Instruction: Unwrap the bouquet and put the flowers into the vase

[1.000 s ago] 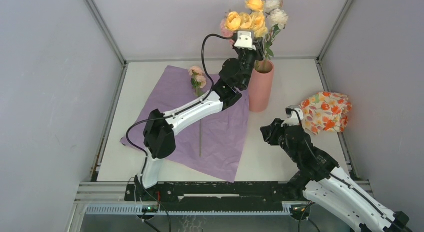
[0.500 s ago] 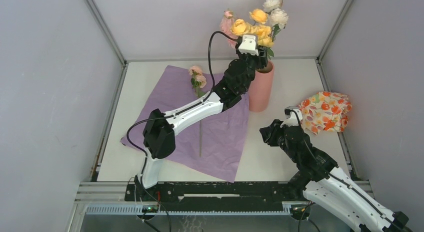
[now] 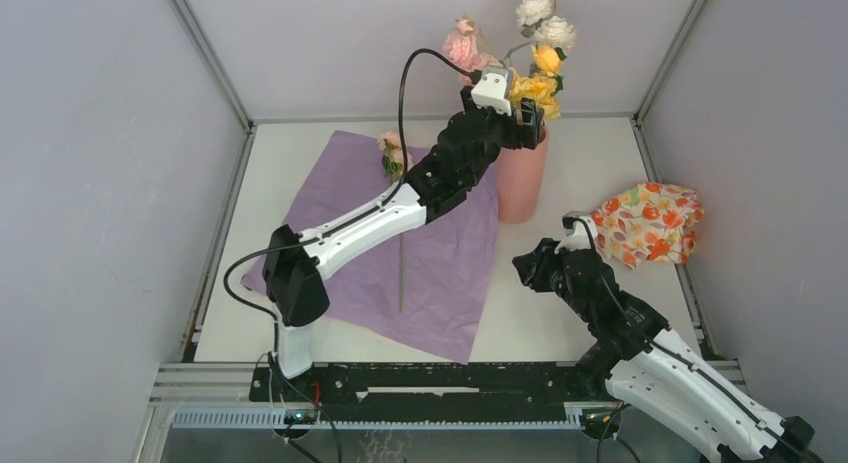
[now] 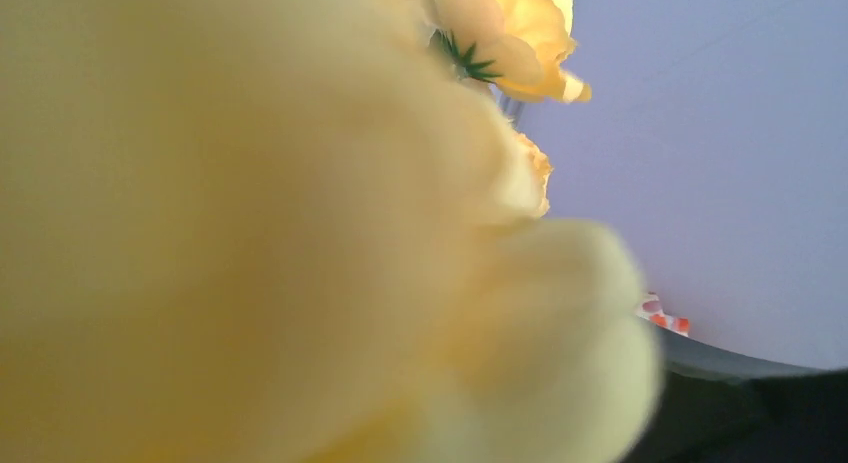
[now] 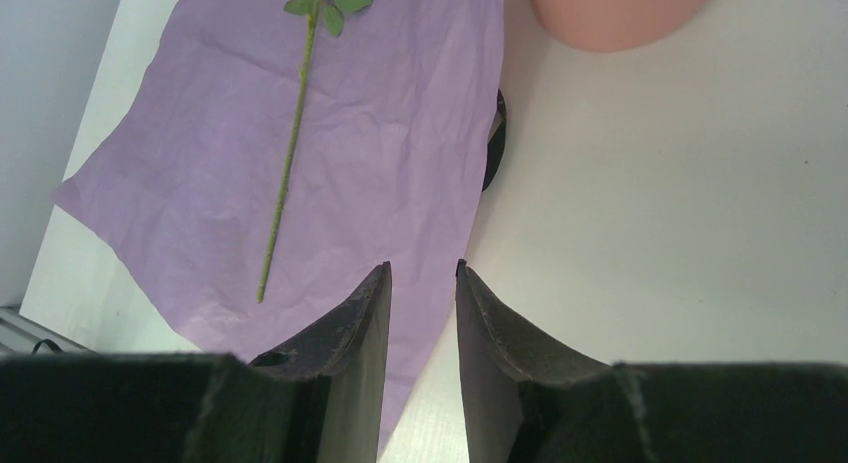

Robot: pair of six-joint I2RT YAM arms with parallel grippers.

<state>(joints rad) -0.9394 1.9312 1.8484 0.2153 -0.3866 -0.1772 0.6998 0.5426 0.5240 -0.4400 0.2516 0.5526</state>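
On purple paper (image 3: 440,268) 1 flower (image 3: 401,273); 1 vase (image 3: 522,188) w/ other flowers (image 3: 545,58).

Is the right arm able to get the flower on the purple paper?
Probably yes. The right gripper is empty, and nothing stands between it and the lower stem of the flower on the purple paper; the left arm crosses higher up.

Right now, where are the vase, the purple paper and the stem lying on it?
vase (image 3: 525,188), top view, the middle of its pink wall.
purple paper (image 3: 445,273), top view, a bare part toward its right edge.
stem (image 5: 288,153), right wrist view, the middle of its green length.
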